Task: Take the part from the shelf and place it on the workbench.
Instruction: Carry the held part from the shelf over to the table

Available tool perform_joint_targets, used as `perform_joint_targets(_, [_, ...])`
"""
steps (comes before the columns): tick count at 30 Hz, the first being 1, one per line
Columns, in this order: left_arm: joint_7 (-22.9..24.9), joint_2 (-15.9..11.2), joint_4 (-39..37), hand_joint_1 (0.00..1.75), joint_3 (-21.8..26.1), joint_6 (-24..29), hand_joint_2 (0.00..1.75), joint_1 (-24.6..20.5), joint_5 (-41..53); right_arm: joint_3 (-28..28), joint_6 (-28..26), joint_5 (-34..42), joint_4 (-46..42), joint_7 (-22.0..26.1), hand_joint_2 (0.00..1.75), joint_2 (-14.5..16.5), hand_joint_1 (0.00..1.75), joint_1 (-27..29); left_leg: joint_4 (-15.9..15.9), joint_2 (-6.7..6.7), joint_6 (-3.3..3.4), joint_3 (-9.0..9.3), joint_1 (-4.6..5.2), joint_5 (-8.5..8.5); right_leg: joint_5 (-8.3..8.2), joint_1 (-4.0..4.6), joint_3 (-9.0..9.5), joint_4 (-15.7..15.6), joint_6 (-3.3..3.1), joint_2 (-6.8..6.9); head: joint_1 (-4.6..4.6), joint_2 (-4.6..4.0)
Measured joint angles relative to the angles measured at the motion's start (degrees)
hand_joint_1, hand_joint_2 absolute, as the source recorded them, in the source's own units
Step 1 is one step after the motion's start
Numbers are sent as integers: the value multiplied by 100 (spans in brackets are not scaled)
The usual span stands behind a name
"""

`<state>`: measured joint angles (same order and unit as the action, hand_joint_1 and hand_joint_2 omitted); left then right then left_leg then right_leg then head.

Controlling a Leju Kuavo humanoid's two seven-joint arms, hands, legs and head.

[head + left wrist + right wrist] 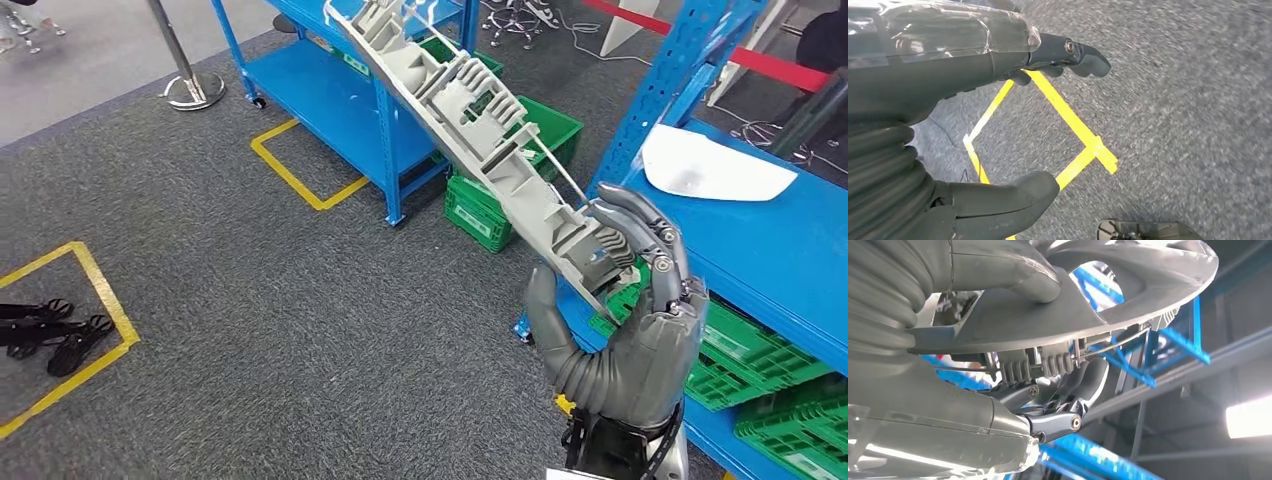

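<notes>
A long grey plastic part (480,125) with ribs and thin metal rods slants up and away from its lower end, which my right hand (625,315) grips, fingers wrapped over the top and thumb underneath. The right wrist view shows the same part (1073,315) close up, clamped between the thumb and the darker fingers (1068,405). My left hand (973,100) hangs over grey carpet with its fingers apart and nothing in it. A blue shelf (780,250) stands right of the held part, with a white sheet (710,165) lying on it.
A second blue rack (350,100) stands ahead, green crates (500,150) beside it and more green crates (770,370) under the right shelf. Yellow tape squares (300,175) mark the carpet. A metal post base (193,88) and black items (50,330) lie at left.
</notes>
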<state>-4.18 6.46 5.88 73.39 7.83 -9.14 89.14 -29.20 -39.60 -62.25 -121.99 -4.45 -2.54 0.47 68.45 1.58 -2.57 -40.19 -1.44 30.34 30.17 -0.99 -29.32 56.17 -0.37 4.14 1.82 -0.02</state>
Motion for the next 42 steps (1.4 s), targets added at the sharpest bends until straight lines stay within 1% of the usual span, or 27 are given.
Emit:
perform_joint_targets(1, [-45, -1, 0, 0, 7, 7, 175, -4, 8, -20, 0, -22, 3, -66, 175, -24, 175, -16, -385, 182, -18, 213, 12, -149, 37, -1, 21, 18, 43, 63, -17, 0])
perform_joint_targets(2, [-92, 5, 0, 0, 10, 13, 175, -9, 14, -33, 0, -40, 2, -118, 175, -51, 175, -34, -688, 317, 4, 378, 25, -247, 76, 5, 38, 40, 89, 117, -36, 0])
perform_joint_targets(3, [-136, 14, 0, 0, 14, 19, 175, -13, 19, -44, 0, -52, -1, -151, 175, -81, 175, -48, -871, 424, 46, 474, 46, -280, 108, 17, 59, 55, 130, 171, -39, 0])
perform_joint_targets(4, [-173, 26, 0, 0, 22, 26, 175, -14, 25, -53, 0, -58, -4, -175, 175, -109, 175, -57, -920, 449, 102, 488, 74, -258, 129, 30, 77, 57, 166, 219, -37, 0])
perform_joint_targets(6, [-231, 43, 0, 0, 43, 42, 175, -9, 32, -61, 0, -58, -15, -214, 175, -154, 175, -67, -925, 291, 217, 462, 78, -263, 166, 15, 118, 46, 225, 294, -6, 0])
perform_joint_targets(8, [-256, 67, 0, 0, 60, 55, 175, -11, 36, -65, 0, -54, -27, -244, 175, -193, 175, -64, -936, 126, 292, 459, 70, -280, 356, -16, 59, 244, 273, 79, 34, 0])
perform_joint_targets(10, [-265, 93, 0, 0, 67, 58, 175, -22, 37, -73, -1, -53, -36, -251, 175, -244, 175, -54, -939, -39, 352, 461, 80, -288, 738, -17, -231, 915, 273, -262, 113, 0])
perform_joint_targets(12, [-261, 124, 0, 0, 70, 58, 175, -22, 44, -85, -1, -51, -39, -265, 175, -301, 175, -48, -937, -224, 389, 464, 115, -289, 982, 3, -596, 1632, 234, -383, 180, 0])
perform_joint_targets(13, [-250, 142, 0, 0, 72, 58, 175, -17, 50, -93, -1, -49, -39, -283, 175, -331, 175, -48, -936, -324, 397, 471, 135, -290, 937, 12, -678, 1742, 204, -400, 202, 0])
perform_joint_targets(14, [-237, 161, 0, 0, 72, 62, 175, -12, 56, -101, -1, -46, -40, -309, 175, -362, 175, -53, -935, -425, 400, 484, 153, -291, 772, 24, -659, 1622, 163, -423, 215, 0])
perform_joint_targets(15, [-225, 180, 0, 0, 73, 68, 175, -9, 59, -110, -1, -42, -42, -343, 175, -391, 175, -63, -935, -522, 403, 504, 168, -292, 522, 39, -549, 1306, 114, -476, 228, 0])
perform_joint_targets(17, [-214, 224, -1, 0, 74, 84, 175, -13, 58, -127, -2, -44, -52, -414, 175, -449, 175, -92, -933, -688, 398, 525, 181, -296, 122, 59, -270, 587, 10, -714, 236, 0])
perform_joint_targets(19, [-214, 259, -1, 0, 75, 81, 175, -18, 60, -146, -1, -75, -66, -468, 175, -498, 175, -136, -933, -817, 358, 492, 166, -319, 35, 71, -130, 239, -43, -858, 238, 0])
perform_joint_targets(21, [-209, 273, -1, 0, 75, 66, 175, -8, 66, -163, 0, -118, -81, -511, 175, -531, 175, -180, -940, -889, 300, 445, 149, -350, 26, 78, -98, 149, -58, -762, 242, 0])
perform_joint_targets(23, [-212, 279, -2, 0, 75, 61, 175, 4, 69, -176, -1, -149, -92, -544, 175, -546, 175, -210, -813, -552, 256, 368, 171, -246, -32, 71, -54, 49, -85, -624, 201, 0])
perform_joint_targets(25, [-242, 283, -2, 0, 74, 64, 175, -7, 70, -183, -2, -181, -107, -564, 175, -555, 175, -223, -279, -150, 199, 112, 168, 81, -63, 72, -21, -16, -105, -463, 124, 0])
perform_joint_targets(27, [-273, 289, -2, 0, 74, 70, 175, -16, 71, -182, -2, -207, -117, -572, 175, -562, 175, -217, 407, -120, 130, -220, 106, 372, -58, 71, -20, -17, -104, -293, 65, 0])
perform_joint_targets(28, [-280, 291, -3, 0, 74, 73, 175, -12, 71, -182, -2, -213, -118, -572, 175, -563, 175, -211, 550, -129, 98, -285, 76, 380, -49, 67, -19, -13, -94, -210, 50, 0])
perform_joint_targets(29, [-284, 292, -3, 0, 75, 75, 175, -6, 70, -182, -2, -216, -118, -572, 175, -564, 175, -206, 480, -122, 70, -241, 48, 288, -38, 60, -16, -6, -77, -132, 40, 0])
perform_joint_targets(30, [-285, 291, -3, 0, 75, 76, 175, -3, 70, -183, -2, -218, -119, -572, 175, -565, 175, -201, 186, -72, 47, -75, 27, 114, -21, 52, -9, 7, -52, -61, 32, 0])
perform_joint_targets(31, [-285, 291, -3, 0, 75, 76, 175, -4, 71, -183, -2, -221, -120, -572, 175, -566, 175, -199, -222, 61, 27, 146, 19, -43, 3, 46, 1, 27, -16, 7, 23, 0])
perform_joint_targets(33, [-285, 295, -2, 0, 75, 76, 175, -13, 71, -186, -1, -230, -122, -572, 175, -567, 175, -199, -812, 323, 65, 473, 38, -217, 61, 59, 13, 72, 65, 109, 12, 0])
perform_joint_targets(34, [-284, 298, -2, 0, 75, 77, 175, -14, 72, -190, -1, -233, -125, -572, 175, -569, 175, -198, -909, 389, 108, 518, 62, -214, 81, 64, 23, 82, 101, 152, 20, 0])
perform_joint_targets(36, [-270, 303, -2, 0, 75, 78, 175, -13, 72, -197, 0, -242, -134, -572, 175, -574, 175, -195, -908, 283, 206, 501, 96, -222, 98, 52, 53, 71, 162, 241, 42, 0])
perform_joint_targets(38, [-240, 307, -2, 0, 75, 77, 175, -14, 71, -199, -1, -246, -140, -571, 175, -579, 175, -189, -923, 135, 279, 496, 89, -242, 223, 15, 35, 179, 218, 133, 76, 0])
perform_joint_targets(40, [-217, 314, -2, 0, 75, 77, 175, -20, 71, -198, -2, -247, -150, -571, 175, -584, 175, -164, -933, -14, 342, 500, 84, -261, 568, -5, -178, 715, 237, -172, 147, 0])
perform_joint_targets(42, [-211, 320, -2, 0, 75, 76, 175, -23, 72, -197, -2, -246, -158, -571, 175, -591, 175, -136, -932, -174, 378, 500, 116, -271, 907, 4, -544, 1501, 217, -351, 217, 0])
